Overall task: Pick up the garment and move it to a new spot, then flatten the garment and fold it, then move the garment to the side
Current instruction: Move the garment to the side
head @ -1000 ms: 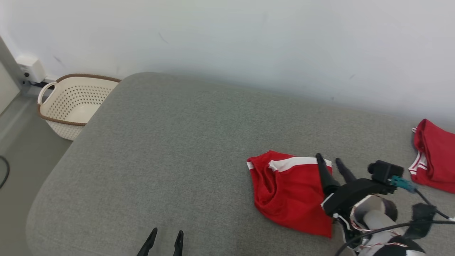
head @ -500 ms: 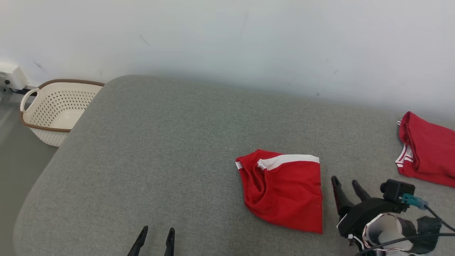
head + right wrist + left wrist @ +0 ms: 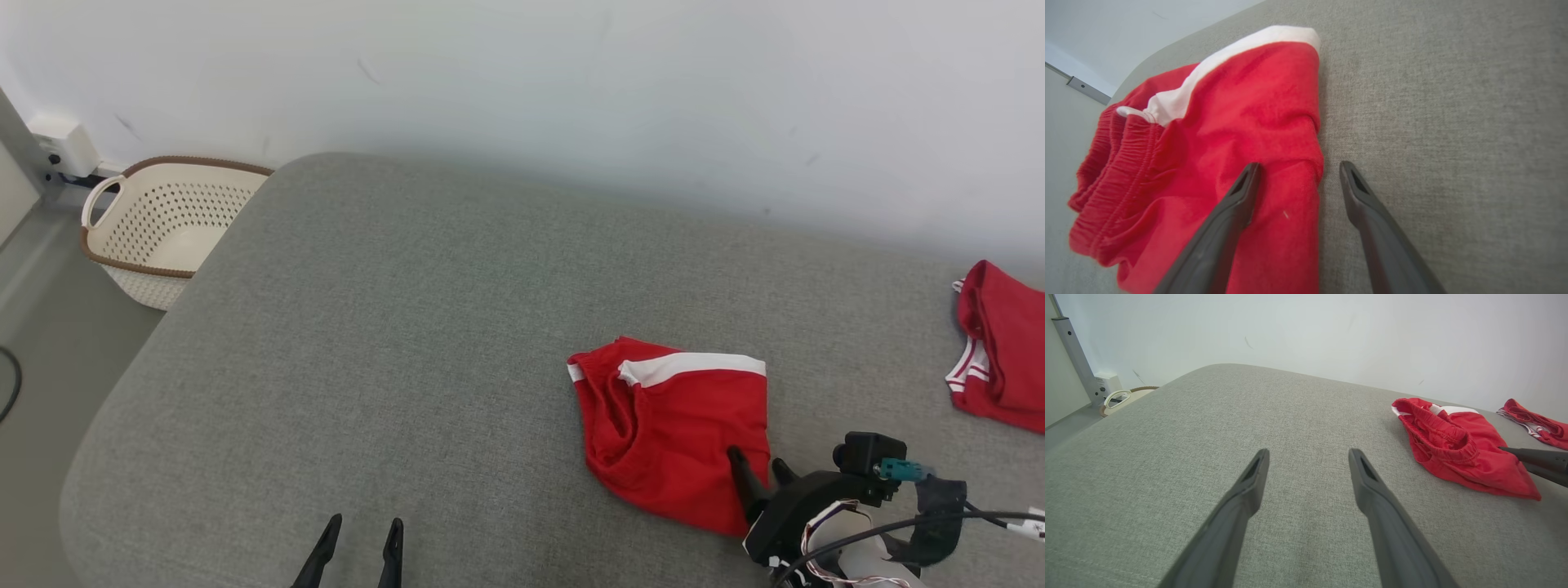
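Since half a second ago, my right end effector (image 3: 755, 457) has swung in from beside the shorts (image 3: 669, 425) to straddle their near right edge, fingers apart: one over red cloth, one over bare cushion (image 3: 367, 327). My left end effector (image 3: 365, 521) is apart too, holding nothing. The shorts lie folded, right of centre. I'd bite low through all layers, then slide sideways so the fold holds.

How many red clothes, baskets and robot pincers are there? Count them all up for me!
Red clothes: 2, the shorts and a second garment
Basket: 1
Pincers: 2, left pincer and right pincer
Total: 5
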Available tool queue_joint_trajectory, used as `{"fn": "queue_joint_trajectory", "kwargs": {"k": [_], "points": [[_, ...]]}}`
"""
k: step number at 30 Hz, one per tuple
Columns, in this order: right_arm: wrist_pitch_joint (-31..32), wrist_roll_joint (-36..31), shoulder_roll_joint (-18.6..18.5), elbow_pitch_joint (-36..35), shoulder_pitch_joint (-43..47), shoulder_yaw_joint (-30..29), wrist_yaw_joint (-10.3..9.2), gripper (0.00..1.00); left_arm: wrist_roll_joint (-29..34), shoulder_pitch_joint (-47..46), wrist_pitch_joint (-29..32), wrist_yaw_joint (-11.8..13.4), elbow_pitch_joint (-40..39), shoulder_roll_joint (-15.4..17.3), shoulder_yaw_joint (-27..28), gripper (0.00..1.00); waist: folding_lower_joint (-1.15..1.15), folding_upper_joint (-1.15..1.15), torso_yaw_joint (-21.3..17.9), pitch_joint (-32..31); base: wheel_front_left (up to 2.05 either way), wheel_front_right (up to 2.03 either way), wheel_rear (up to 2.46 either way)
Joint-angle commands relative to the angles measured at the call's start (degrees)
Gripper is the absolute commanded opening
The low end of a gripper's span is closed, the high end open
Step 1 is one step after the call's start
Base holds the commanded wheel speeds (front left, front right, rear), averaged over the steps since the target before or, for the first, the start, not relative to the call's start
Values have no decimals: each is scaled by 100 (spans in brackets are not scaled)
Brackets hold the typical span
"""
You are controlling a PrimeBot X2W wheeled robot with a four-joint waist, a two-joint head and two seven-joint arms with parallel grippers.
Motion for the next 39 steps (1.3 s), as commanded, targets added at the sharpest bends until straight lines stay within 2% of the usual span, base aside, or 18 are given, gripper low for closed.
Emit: {"fn": "queue_joint_trajectory", "kwargs": {"k": [1, 3, 4, 7, 13, 20, 29, 39], "points": [[72, 52, 42, 86, -73, 60, 4, 100, 48, -62, -31, -13, 20, 1, 25, 100, 0, 0, 72, 58, 0, 0, 0], [150, 90, 83, 218, -172, 144, 4, 100, 61, -78, -32, -21, 6, -34, 45, 100, 0, 0, 114, 100, 0, 0, 0], [193, 113, 111, 262, -188, 176, 4, 90, 67, -78, -32, -24, 2, -44, 53, 100, 0, 0, 122, 110, 0, 0, 0], [143, 75, 108, 327, -287, 305, 4, 0, 86, -68, -32, -44, 7, -71, 75, 100, 0, 0, 140, 130, 0, 0, 0], [-94, -24, 32, 371, -447, 527, 4, 0, 102, -10, -33, -34, 19, -104, 128, 100, 0, 0, 97, 112, 0, 0, 0], [-389, -287, -237, 345, -671, 898, 4, 0, 101, 160, -30, -66, -25, -137, 258, 100, 0, 0, -157, 75, 0, 0, 0], [-292, -926, -1029, 23, -1512, 1680, 4, 0, 150, 30, -27, -136, -282, -258, 490, 100, 0, 0, -686, 490, 0, 0, 0], [-32, -1029, -1832, -362, -2755, 2252, 4, 0, 483, -374, -27, -304, -773, -317, 846, 100, 0, 0, -1210, 1342, 0, 0, 0]]}}
